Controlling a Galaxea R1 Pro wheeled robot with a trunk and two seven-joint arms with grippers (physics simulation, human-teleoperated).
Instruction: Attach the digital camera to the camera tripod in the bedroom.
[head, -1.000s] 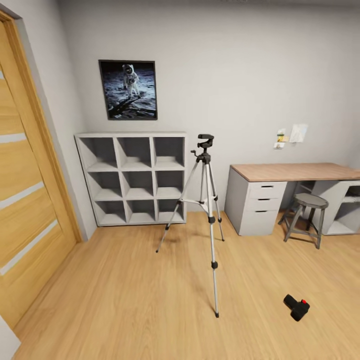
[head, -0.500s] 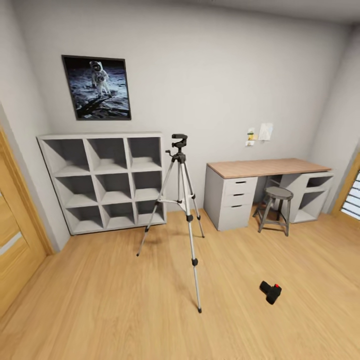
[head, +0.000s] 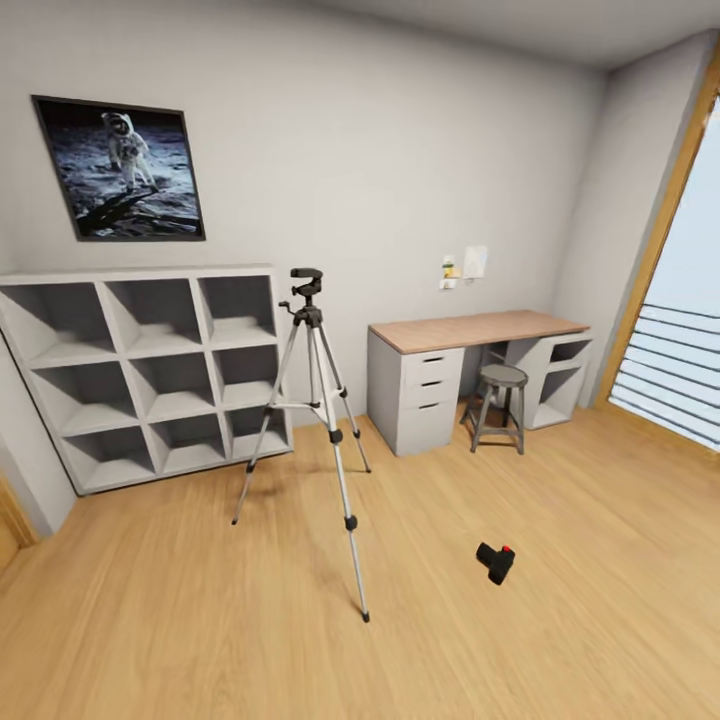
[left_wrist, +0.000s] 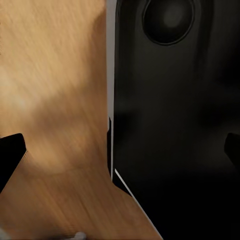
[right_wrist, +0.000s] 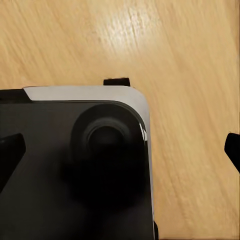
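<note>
Camera (head: 495, 562) lies on the bedroom floor (head: 560, 640), well apart from the tripod (head: 312, 420), head view; a close approach should precede any reach. Wrist views: both grippers' fingertips spread wide, holding nothing.
</note>
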